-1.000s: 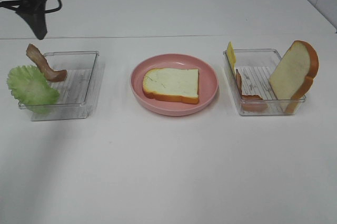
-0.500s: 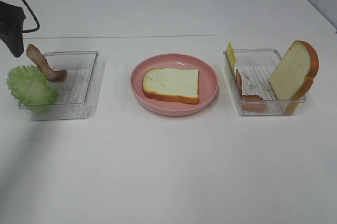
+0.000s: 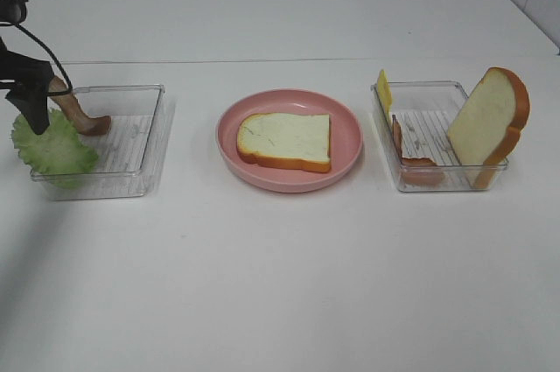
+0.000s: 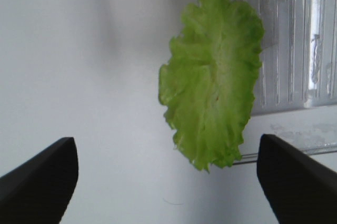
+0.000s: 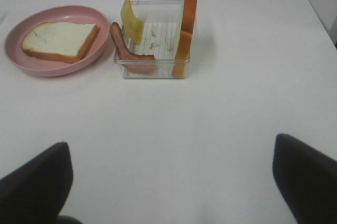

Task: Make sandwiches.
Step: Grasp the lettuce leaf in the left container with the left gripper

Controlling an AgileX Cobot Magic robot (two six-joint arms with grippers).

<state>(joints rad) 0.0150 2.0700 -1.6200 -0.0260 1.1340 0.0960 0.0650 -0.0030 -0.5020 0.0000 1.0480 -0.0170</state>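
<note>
One bread slice (image 3: 285, 140) lies flat on the pink plate (image 3: 350, 140). Green lettuce (image 3: 54, 146) hangs over the left tray's (image 3: 131, 140) outer edge, beside a bacon strip (image 3: 80, 115). My left gripper (image 3: 37, 116) hangs just over the lettuce (image 4: 213, 76), open (image 4: 168, 182), touching nothing. The right tray (image 3: 433, 131) holds an upright bread slice (image 3: 490, 120), yellow cheese (image 3: 383, 92) and bacon (image 3: 413, 162). My right gripper (image 5: 168, 187) is open over bare table, well short of that tray (image 5: 152, 68); the bread (image 5: 187, 29), cheese (image 5: 131, 17) and bacon (image 5: 129, 52) show there too.
The white table runs wide in front of the trays and plate. A dark cable (image 3: 39, 44) loops from the left arm at the far left edge. The plate (image 5: 16, 50) with its bread (image 5: 59, 39) sits beside the right tray.
My left gripper has come down from the upper left corner to just above the lettuce. Nothing else has moved.
</note>
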